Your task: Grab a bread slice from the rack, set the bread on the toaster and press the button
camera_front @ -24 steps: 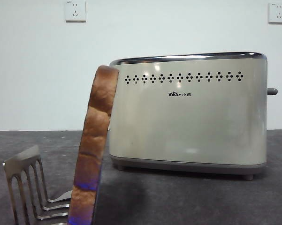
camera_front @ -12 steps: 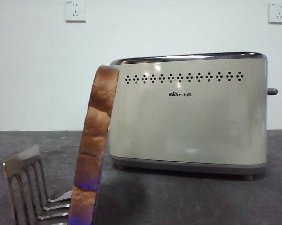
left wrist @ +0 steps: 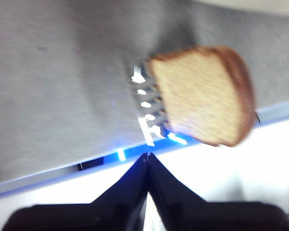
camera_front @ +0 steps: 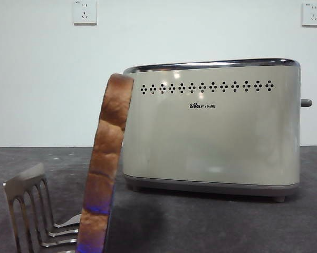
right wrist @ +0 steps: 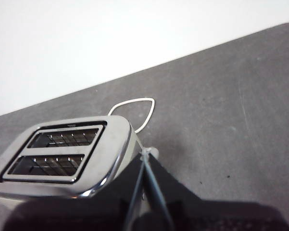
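- The slice of bread (camera_front: 106, 158) stands edge-on in the rack (camera_front: 29, 208), leaning a little with its top toward the toaster (camera_front: 211, 124). In the left wrist view its tan face (left wrist: 202, 96) shows, with the shiny dividers of the rack (left wrist: 146, 103) just beside it.
- The rack sits low on the dark grey table (camera_front: 211, 221), near the front, well lower than the toaster.
- The toaster stands upright on the table behind the bread, its two slots (right wrist: 57, 151) open and with nothing in them.
- The button (camera_front: 306, 103) sticks out of the narrow side of the toaster, on the side away from the bread.
- The left end effector (left wrist: 147, 156) hangs above the bread and the rack, apart from them; its jaws are pressed together and grip nothing.
- The right end effector (right wrist: 144, 154) is above the toaster's button end; its jaws are also pressed together and hold nothing.
- A thin white cord (right wrist: 134, 108) lies in a loop on the table beyond the toaster.
- Two white wall sockets (camera_front: 84, 11) are on the pale wall behind.
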Robot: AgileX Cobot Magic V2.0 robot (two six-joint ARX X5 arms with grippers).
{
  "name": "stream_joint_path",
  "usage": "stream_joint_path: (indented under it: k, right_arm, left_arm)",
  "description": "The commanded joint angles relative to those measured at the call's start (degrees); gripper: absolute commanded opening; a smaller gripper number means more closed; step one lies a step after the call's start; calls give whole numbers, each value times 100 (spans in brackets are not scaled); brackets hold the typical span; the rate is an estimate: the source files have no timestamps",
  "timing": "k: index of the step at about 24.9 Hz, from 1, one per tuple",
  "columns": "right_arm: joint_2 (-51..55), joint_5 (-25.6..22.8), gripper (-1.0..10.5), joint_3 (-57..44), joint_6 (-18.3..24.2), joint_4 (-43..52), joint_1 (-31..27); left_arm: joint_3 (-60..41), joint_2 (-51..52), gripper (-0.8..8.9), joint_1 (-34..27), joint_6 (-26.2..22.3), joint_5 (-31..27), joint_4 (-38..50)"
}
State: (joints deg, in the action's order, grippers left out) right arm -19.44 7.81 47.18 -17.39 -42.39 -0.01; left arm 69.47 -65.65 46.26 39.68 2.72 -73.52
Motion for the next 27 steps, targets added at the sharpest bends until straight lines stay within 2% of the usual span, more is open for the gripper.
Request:
stream_joint_path:
  k: [1,4,5,7,12,13,21,27]
  right_arm:
    - [4,13,3,68,-42,28,4]
    - [4,13,3,103,-48,11,7]
    - [4,13,3,105,-48,4,4]
    - [4,13,3,105,-48,-20,7]
    - [4,11,3,107,-48,-186,7]
    - [4,13,3,107,-46,-203,7]
    - [11,13,2,107,-48,-216,7]
    - [11,13,2,107,-55,-192,7]
  left_arm:
    - [46,-304,2,577,529,22,96]
    - [232,-656,14,1012,715,-114,131]
    - [326,-769,50,1110,752,-208,133]
    - [505,-933,148,1217,824,-378,136]
    - [831,-1134,493,1351,872,-444,415]
    - [833,-1134,524,1364,874,-446,553]
    - [833,-1137,535,1355,1176,-868,1567]
    - [833,-1141,535,1211,1204,-807,1716]
